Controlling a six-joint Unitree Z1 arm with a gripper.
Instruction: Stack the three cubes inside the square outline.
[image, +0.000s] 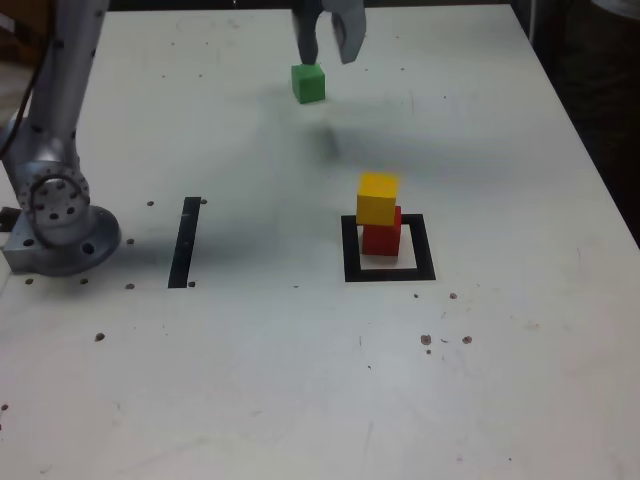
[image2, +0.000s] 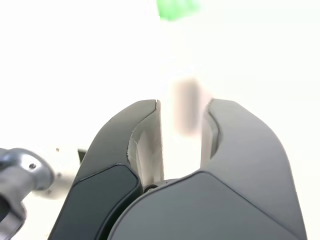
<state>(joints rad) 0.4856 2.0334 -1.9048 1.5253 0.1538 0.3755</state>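
Empty, parted claw (image2: 184, 112) hovers seemingly just short of green cube (image2: 176, 9).

Exterior view: high, facing down across the whole surface (image: 300, 380). Wrist view: close behind the fingers (image2: 235, 150), looking past them. Shared: green cube (image: 308, 83) beyond the fingers.

I am seeing a green cube (image: 308, 83) on the white, dark-speckled table (image: 300, 380). A yellow cube (image: 377, 198) is sitting on a red cube (image: 381, 238) inside the square outline (image: 388, 271) of black tape with its pale centre. A thin black tape strip (image: 185, 241) is showing too. My gripper (image2: 182, 107) is looking dark grey.
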